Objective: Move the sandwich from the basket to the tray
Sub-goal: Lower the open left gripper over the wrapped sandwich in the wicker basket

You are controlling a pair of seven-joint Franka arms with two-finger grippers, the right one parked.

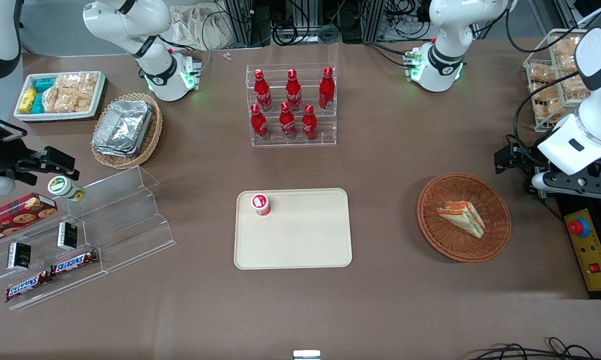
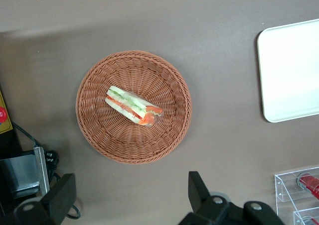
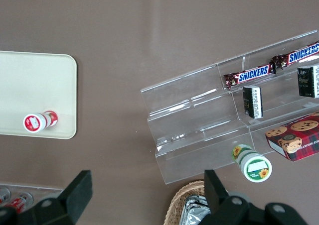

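Observation:
The sandwich (image 1: 462, 217), a wrapped white-bread wedge with orange and green filling, lies in the round reddish-brown basket (image 1: 433, 195). In the left wrist view the sandwich (image 2: 133, 105) lies at the middle of the basket (image 2: 99, 85). The cream tray (image 1: 300, 240) lies on the table toward the parked arm from the basket, and it also shows in the left wrist view (image 2: 291, 70). A small red-and-white cup (image 1: 261, 204) stands on the tray. My left gripper (image 1: 509, 157) (image 2: 130, 192) is open and empty. It hangs above the table beside the basket's rim, farther from the front camera.
A yellow control box with a red button (image 1: 588, 250) sits beside the basket at the working arm's end. A white wire rack of pastries (image 1: 555, 80) stands farther back. A clear rack of red bottles (image 1: 290, 105) stands farther back than the tray.

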